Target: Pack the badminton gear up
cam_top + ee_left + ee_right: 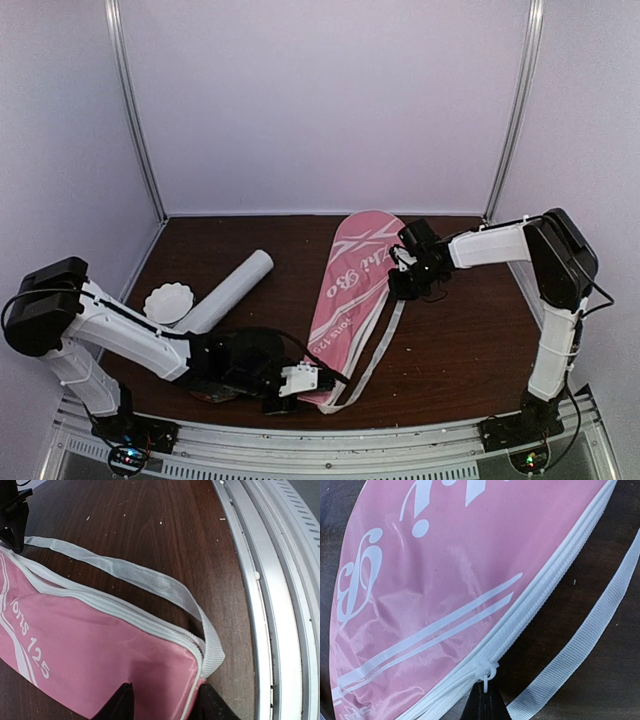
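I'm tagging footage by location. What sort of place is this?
Probably a robot test booth, not a home: plain white panels in aluminium posts enclose a brown tabletop, and the left arm and right arm are bolted to a metal rail.

The place is a robotics lab test cell. A dark wood-grain worktop (450, 340) is boxed in on three sides by plain pale wall panels (320, 100), which meet at the far corners behind bare aluminium uprights (135, 110). A ribbed aluminium rail (330, 445) runs along the worktop's near edge. Bolted there are two white-and-black robot arms, the left arm (120, 330) and the right arm (555, 300). Small circuit boards (127, 458) with lit indicator lights sit at their bases, and a loose black cable (598, 290) loops off the right arm.
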